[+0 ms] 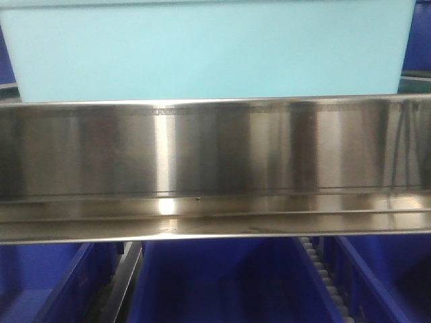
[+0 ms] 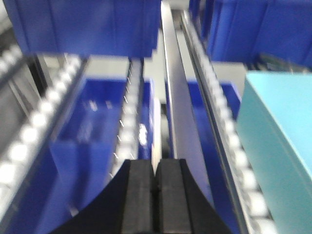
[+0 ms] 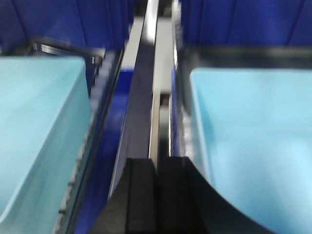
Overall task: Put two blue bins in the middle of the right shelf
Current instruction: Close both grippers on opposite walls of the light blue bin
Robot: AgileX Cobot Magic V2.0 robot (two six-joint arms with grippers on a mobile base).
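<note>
Left gripper (image 2: 156, 195) & right gripper (image 3: 157, 195) both pressed closed w/ nothing held, a blue bin (image 2: 90, 129) sits at approx. 10 o'clock (blurry, perhaps lower shelf), so reaching in unopened may hit the roller rail (image 2: 127, 127).

Looked like a warehouse or parts-storage area, not a home: a flow rack with a brushed steel shelf rail (image 1: 215, 161) across the front view and rows of small white rollers (image 2: 233, 141) running along the lanes. Several dark blue bins (image 1: 222, 282) sat in the lanes on more than one level, with pale cyan bins (image 3: 253, 141) beside them, split by steel dividers (image 2: 178, 112). Wrist views were blurred, so finer detail could not be told.
</note>
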